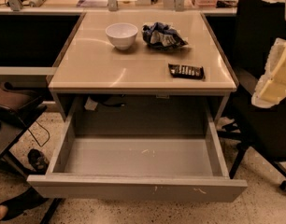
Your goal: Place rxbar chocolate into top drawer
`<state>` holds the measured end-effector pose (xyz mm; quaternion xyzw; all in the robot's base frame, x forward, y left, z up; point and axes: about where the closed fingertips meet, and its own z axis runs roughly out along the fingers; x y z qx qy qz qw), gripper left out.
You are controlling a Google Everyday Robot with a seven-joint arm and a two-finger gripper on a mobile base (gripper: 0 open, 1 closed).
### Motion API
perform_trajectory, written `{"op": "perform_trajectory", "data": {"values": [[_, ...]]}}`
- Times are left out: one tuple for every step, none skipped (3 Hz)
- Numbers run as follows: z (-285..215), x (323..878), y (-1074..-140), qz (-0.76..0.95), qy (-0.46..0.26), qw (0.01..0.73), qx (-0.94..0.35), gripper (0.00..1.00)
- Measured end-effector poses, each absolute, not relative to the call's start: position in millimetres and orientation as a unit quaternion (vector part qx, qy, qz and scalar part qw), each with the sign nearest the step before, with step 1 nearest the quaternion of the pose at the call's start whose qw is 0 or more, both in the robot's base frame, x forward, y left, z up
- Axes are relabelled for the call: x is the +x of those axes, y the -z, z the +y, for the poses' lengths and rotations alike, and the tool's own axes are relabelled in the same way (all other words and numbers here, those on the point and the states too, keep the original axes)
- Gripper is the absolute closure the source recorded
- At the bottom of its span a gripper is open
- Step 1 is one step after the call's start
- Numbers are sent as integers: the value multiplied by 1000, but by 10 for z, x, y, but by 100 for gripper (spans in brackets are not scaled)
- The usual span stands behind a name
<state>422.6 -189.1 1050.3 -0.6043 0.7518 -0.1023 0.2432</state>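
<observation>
The rxbar chocolate (186, 71) is a flat dark bar with pale lettering. It lies on the beige table top (101, 64), near the front right corner. The top drawer (138, 188) below the table is pulled wide open, and its grey inside is empty. Its plain front panel has small white scuffs. My gripper (274, 78) shows as a pale shape at the right edge of the camera view. It is to the right of the table and apart from the bar, and nothing shows in it.
A white bowl (121, 34) and a crumpled blue-and-white snack bag (162, 35) sit at the back of the table. A black office chair (264, 125) stands close to the right of the drawer. A dark stool (12, 111) stands on the left. Shelving runs behind the table.
</observation>
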Motion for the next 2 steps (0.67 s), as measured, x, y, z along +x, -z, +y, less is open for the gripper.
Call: {"op": "perform_trajectory", "data": {"values": [[-1891,4226,-10504,752,102,243,-604,0],[-1887,4229,-10579,750,105,259,-600,0]]}}
